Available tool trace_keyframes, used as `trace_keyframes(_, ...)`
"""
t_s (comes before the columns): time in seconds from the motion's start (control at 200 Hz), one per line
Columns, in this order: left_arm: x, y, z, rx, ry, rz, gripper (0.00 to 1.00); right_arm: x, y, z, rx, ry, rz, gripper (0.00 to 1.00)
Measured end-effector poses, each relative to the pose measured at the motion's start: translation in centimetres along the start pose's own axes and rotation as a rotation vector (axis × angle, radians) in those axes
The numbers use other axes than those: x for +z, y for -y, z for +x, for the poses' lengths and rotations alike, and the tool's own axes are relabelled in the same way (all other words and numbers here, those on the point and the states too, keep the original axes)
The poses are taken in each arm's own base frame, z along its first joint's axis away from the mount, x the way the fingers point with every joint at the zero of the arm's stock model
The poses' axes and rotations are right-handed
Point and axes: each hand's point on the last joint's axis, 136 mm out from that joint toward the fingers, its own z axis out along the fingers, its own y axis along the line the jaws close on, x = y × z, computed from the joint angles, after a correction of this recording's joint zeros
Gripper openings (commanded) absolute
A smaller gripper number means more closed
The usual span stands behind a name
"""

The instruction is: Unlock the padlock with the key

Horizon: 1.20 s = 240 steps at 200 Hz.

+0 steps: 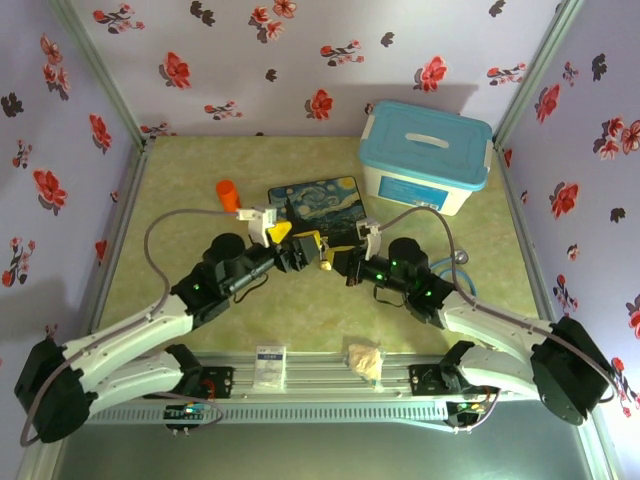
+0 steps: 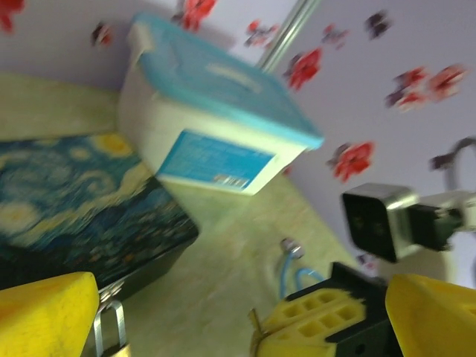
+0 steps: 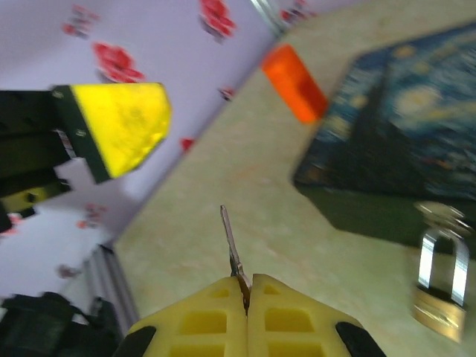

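Right jaws pinch key [image 3: 230, 242]; padlock [image 3: 439, 286] near

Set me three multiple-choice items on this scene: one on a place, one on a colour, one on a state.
1. In the top view, where does the orange cup stand?
A. left of the painted box
B. right of it
C. on top of it

2. What colour is the storage tub's lid?
A. red
B. light blue
C. black

3. How is the right claw?
A. wide open
B. shut on nothing
C. shut on the key

Answers:
1 A: the cup sits on the table off the box's left edge.
2 B: the lid is light blue over a white tub.
3 C: the yellow fingers press together and the thin key sticks out between them.
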Motion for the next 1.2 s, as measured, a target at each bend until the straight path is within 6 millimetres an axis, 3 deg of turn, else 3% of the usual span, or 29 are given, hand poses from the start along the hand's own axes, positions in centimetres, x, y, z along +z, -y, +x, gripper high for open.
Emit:
trace_keyframes(0.245,3.1,-5.5,8.2,-0.002,-0.264,-0.191,0.98,-0.8,5.1,3.3,0.029,-0.117,0.237,0.00)
trace_keyframes(0.41,5.3,-6.5,12.2,-0.005,-0.413,-0.198,0.86,-1.9,8.3,4.5,0.025,-0.149,0.401,0.00)
trace_keyframes(0.54,7.2,-6.7,13.6,0.012,-0.472,-0.189,0.79,-2.2,9.7,5.5,0.026,-0.182,0.468,0.00)
trace_keyframes(0.72,8.4,-8.7,15.1,0.053,-0.509,-0.256,0.73,-2.3,10.7,6.4,0.029,-0.212,0.511,0.00)
trace_keyframes(0.845,8.9,-10.4,17.2,0.062,-0.550,-0.291,0.56,-2.3,11.0,6.5,0.019,-0.218,0.522,0.00)
trace_keyframes(1.2,10.2,-11.6,18.0,0.100,-0.521,-0.307,0.52,-2.1,11.3,6.9,0.012,-0.227,0.525,0.00)
